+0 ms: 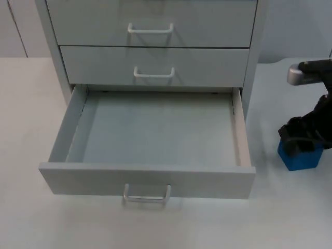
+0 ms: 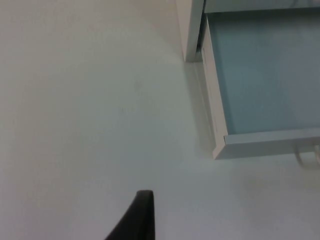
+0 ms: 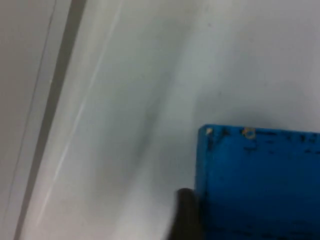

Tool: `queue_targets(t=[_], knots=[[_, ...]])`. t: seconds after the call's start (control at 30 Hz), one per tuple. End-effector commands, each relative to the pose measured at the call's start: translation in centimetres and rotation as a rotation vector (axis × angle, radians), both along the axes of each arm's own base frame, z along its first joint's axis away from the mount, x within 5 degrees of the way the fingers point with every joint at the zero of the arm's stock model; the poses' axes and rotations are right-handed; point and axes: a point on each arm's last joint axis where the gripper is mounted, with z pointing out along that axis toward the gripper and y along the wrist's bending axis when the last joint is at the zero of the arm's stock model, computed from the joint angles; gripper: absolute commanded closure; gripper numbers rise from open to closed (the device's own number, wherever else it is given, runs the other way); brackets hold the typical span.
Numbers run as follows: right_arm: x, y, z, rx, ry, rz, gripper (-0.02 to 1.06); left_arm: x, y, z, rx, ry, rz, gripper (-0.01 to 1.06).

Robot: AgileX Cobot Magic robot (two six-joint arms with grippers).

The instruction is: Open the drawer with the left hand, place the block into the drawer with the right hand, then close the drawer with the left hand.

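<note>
Blue block (image 1: 299, 155) sits near the table's right edge, well right of the open bottom drawer (image 1: 148, 179), so the drop-off lies to its left. Right gripper (image 1: 302, 140) is down over it, one fingertip (image 3: 186, 212) touching its side, looks like it's pinching it. Left gripper (image 2: 136, 220) waits off the drawer's left side; its fingers are open. Block looks boxy, hard-edged, no obvious long axis.

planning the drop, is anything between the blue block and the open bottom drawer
Nothing visible does. The blue block sits on the table to the right of the open drawer, with the right claw on it. Only bare table and the drawer's right wall lie between; the drawer holds nothing.
</note>
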Motion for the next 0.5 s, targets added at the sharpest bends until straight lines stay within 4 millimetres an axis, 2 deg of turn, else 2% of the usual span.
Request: queue_targets(t=[0.0,0.03,0.07,0.17,0.2,0.27,0.3,0.43,0.47], knots=[[0.2,0.3,0.2,-0.004,-0.019,0.019,0.58,-0.1,0.1,0.0,-0.002,-0.008,0.01,0.0],[0.2,0.3,0.2,-0.004,-0.019,0.021,0.64,-0.1,0.1,0.0,-0.002,-0.008,0.01,0.0],[0.2,0.3,0.2,-0.004,-0.019,0.021,0.64,-0.1,0.1,0.0,-0.002,-0.008,0.01,0.0],[0.1,0.2,0.8,-0.008,-0.029,0.031,0.97,-0.1,0.1,0.0,-0.002,-0.008,0.01,0.0],[0.0,0.2,1.4,-0.011,-0.039,0.04,1.04,-0.1,0.1,0.0,-0.002,-0.008,0.01,0.0],[-0.3,0.1,2.9,-0.014,-0.057,0.048,1.05,-0.1,0.1,0.0,-0.002,-0.008,0.01,0.0],[-0.3,0.1,2.9,-0.014,-0.057,0.048,1.05,-0.1,0.1,0.0,-0.002,-0.008,0.01,0.0],[-1.7,-0.4,7.5,-0.014,-0.102,0.054,1.05,-0.1,0.1,0.0,-0.002,-0.008,0.01,0.0],[-1.7,-0.4,7.5,-0.014,-0.102,0.054,1.05,-0.1,0.1,0.0,-0.002,-0.008,0.01,0.0]])
